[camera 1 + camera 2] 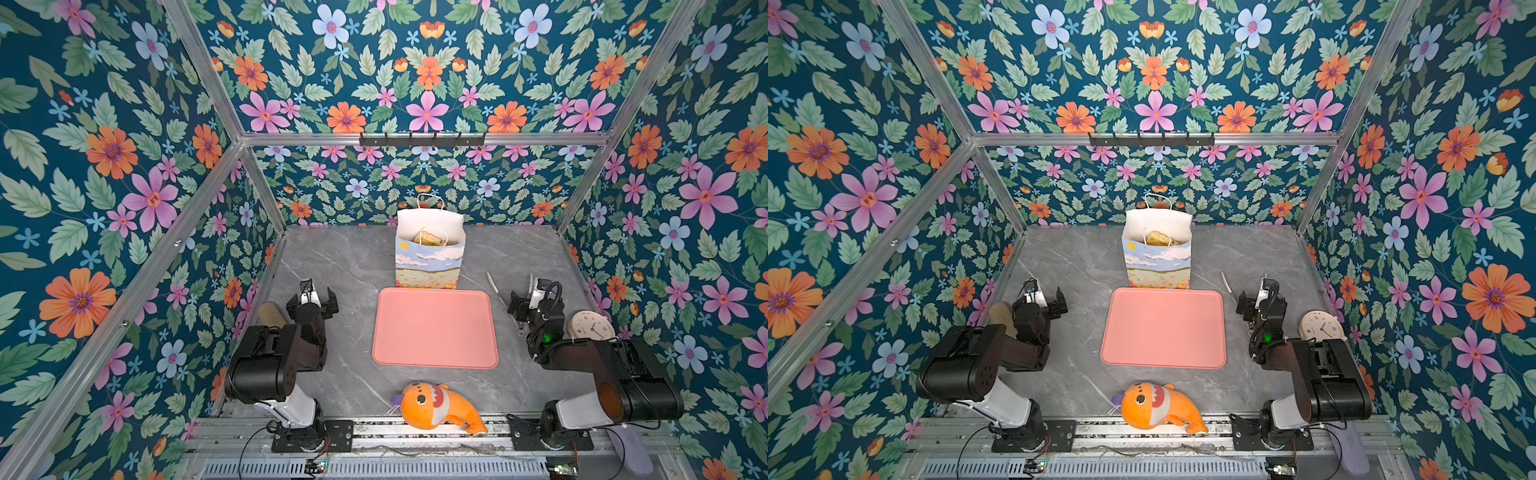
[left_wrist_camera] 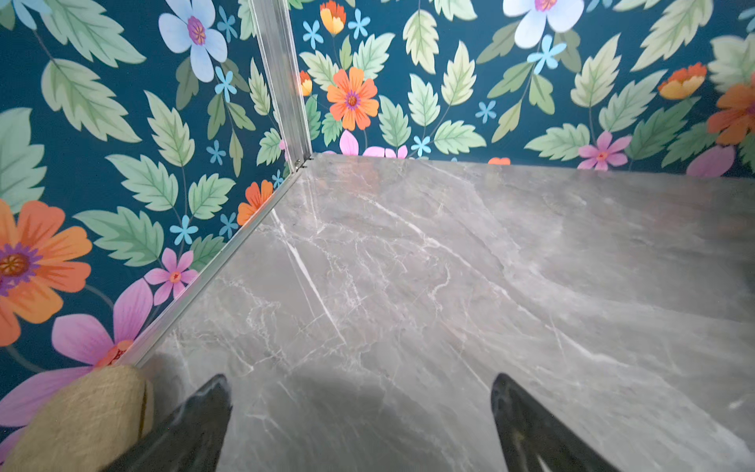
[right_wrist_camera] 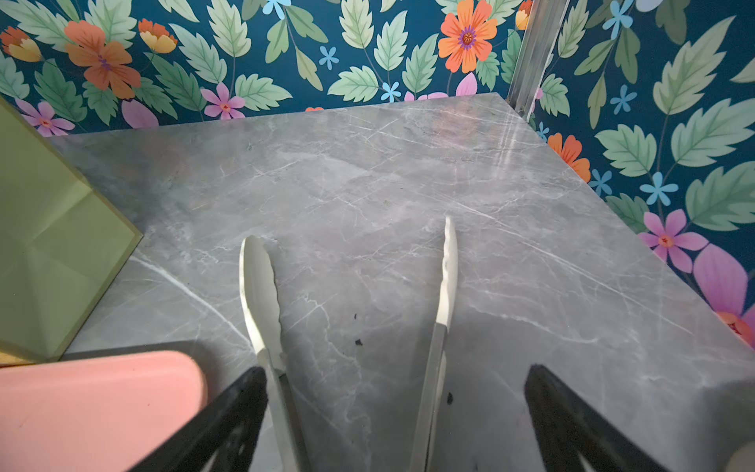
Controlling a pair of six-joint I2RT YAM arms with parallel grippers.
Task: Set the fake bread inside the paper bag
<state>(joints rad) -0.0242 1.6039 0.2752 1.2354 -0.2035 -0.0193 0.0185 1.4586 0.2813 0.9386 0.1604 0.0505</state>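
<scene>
Pink tray [image 1: 435, 328] flat on grey table [image 1: 332, 266]. Orange plush fish [image 1: 436, 405] near tray's front edge. Metal tongs [image 3: 261, 294] just right of tray, clock [image 1: 592, 328] farther right. Tan block [image 1: 270, 313] left of tray.

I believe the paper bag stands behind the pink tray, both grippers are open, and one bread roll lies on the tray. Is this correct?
No roll lies on the pink tray; in both top views the fake bread sits inside the paper bag. The bag does stand behind the tray, and the left gripper and right gripper are open.
</scene>
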